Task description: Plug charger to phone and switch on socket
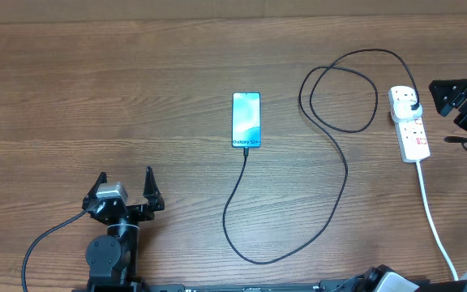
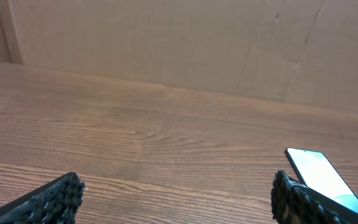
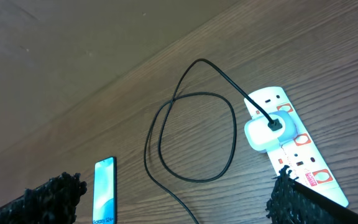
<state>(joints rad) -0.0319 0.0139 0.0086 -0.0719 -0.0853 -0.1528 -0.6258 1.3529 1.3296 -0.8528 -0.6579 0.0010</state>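
Note:
The phone [image 1: 246,119] lies flat mid-table with its blue-teal screen lit; it also shows in the left wrist view [image 2: 321,174] and the right wrist view [image 3: 104,190]. The charger cable [image 1: 343,174] meets the phone's near short end, sweeps round, loops once [image 3: 194,137] and ends in a white adapter [image 3: 265,134] seated in the socket [image 1: 413,130]. The socket's red switches [image 3: 309,177] show beside the adapter. My right gripper [image 1: 451,96] is open and empty [image 3: 169,205], just right of the socket's far end. My left gripper [image 1: 125,185] is open and empty [image 2: 176,199], at the near left.
The socket's thick white cord [image 1: 436,223] runs to the table's near right edge. A brown cardboard wall [image 2: 166,37] stands along the far side of the wooden table [image 1: 120,89].

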